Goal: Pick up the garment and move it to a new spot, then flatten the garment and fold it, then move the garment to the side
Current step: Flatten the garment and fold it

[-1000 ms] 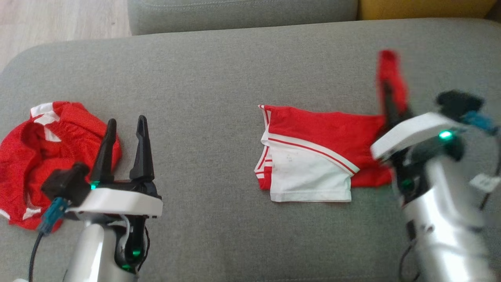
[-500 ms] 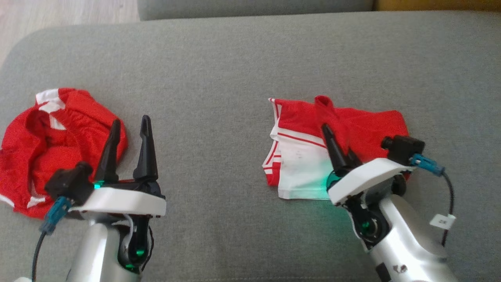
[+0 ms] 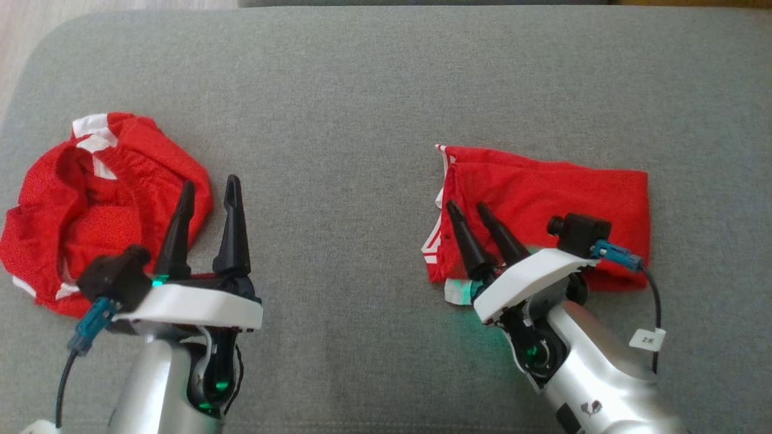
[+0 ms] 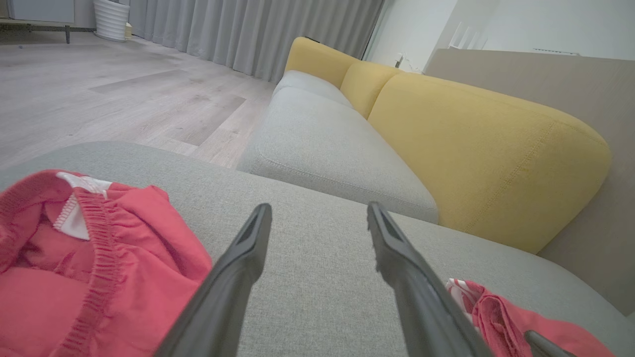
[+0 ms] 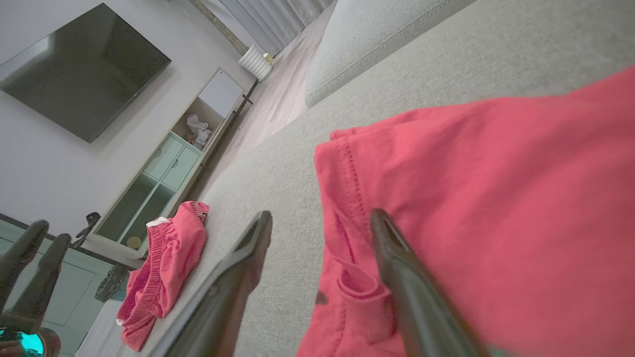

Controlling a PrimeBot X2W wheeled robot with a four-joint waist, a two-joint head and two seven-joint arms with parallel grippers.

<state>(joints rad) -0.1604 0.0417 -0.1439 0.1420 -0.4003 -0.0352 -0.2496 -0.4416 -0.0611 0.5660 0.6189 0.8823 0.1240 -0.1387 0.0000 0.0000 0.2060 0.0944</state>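
Note:
The garment (image 3: 543,193), red with white trim, lies folded in a flat rectangle on the grey cushion (image 3: 338,120), right of centre. My right gripper (image 3: 467,206) hovers over its left part, open, with nothing between the fingers. In the right wrist view the right gripper (image 5: 321,214) straddles the garment's (image 5: 496,198) stitched left edge, one finger above the cloth and one above bare cushion. My left gripper (image 3: 210,181) stands open and empty at the lower left. In the left wrist view the left gripper (image 4: 318,207) points across bare cushion, and the garment's (image 4: 501,317) corner shows at the lower right.
A second red garment (image 3: 78,199) lies crumpled at the cushion's left end, just left of my left gripper. It appears again as a red garment (image 4: 74,258) close by my left fingers. Beyond the cushion stand a yellow sofa back (image 4: 471,139) and wooden floor (image 4: 99,89).
My right gripper swung the raised red flap leftward over the white part, laid it flat, then opened and let go. The head camera tilted down a little. The left arm stayed put.

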